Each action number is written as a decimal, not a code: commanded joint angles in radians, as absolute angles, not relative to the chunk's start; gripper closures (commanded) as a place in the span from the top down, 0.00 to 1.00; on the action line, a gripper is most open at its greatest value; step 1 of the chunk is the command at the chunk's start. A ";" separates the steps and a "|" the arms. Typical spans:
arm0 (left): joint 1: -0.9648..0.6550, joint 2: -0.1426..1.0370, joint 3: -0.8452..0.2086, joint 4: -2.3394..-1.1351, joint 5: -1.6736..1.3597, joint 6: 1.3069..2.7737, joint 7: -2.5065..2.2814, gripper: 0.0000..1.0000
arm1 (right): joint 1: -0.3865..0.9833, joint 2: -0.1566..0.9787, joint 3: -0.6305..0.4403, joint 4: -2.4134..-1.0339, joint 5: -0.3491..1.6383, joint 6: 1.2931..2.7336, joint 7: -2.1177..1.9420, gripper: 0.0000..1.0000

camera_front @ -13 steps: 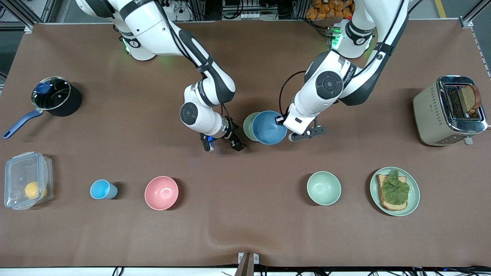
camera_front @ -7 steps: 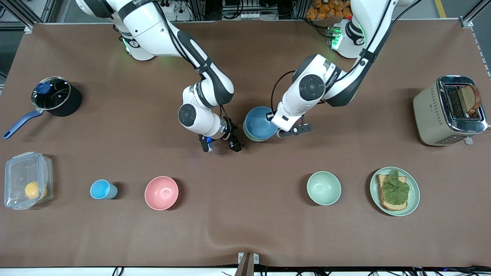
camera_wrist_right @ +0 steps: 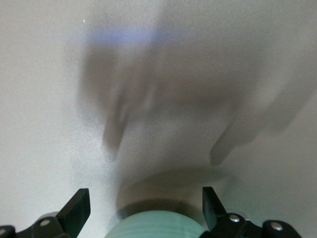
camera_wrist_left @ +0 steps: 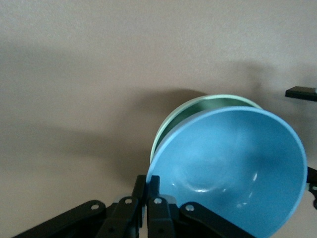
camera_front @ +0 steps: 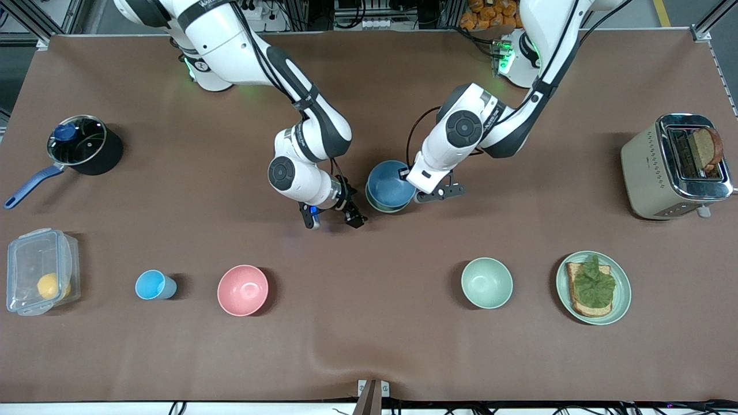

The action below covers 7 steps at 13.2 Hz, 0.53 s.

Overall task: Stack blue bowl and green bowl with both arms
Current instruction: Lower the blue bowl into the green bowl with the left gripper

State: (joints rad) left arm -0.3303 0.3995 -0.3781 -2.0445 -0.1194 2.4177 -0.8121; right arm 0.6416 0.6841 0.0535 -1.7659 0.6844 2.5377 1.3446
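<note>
The blue bowl (camera_front: 390,183) is pinched at its rim by the left gripper (camera_front: 410,178), tilted and partly nested in the green bowl (camera_front: 385,206) sitting mid-table. Green rim (camera_wrist_left: 208,101) is seen peeking past the blue (camera_wrist_left: 233,168). The right gripper (camera_front: 334,216) is spread wide, parked just beside the bowls, nothing held.

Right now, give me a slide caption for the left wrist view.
Left tool shut on the blue bowl's rim, holding it tilted over the green bowl on the table.
</note>
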 commanded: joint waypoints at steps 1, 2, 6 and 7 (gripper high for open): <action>-0.347 0.403 -0.373 -2.059 -0.129 2.462 -0.833 0.00 | 0.620 0.684 0.074 -1.764 0.706 2.533 1.327 1.00; -0.357 0.405 -0.371 -2.060 -0.129 2.465 -0.833 0.00 | 0.620 0.683 0.074 -1.764 0.706 2.533 1.327 1.00; -0.359 0.420 -0.370 -2.063 -0.097 2.473 -0.833 0.00 | 0.620 0.683 0.074 -1.764 0.706 2.533 1.327 1.00; -0.360 0.422 -0.370 -2.060 -0.097 2.474 -0.833 0.00 | 0.620 0.681 0.074 -1.764 0.706 2.533 1.328 1.00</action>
State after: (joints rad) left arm -0.3494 0.4199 -0.3770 -2.0559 -0.1167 2.4516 -0.8121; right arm 0.6416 0.6841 0.0539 -1.7659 0.6846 2.5377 1.3446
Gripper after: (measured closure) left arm 0.952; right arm 0.000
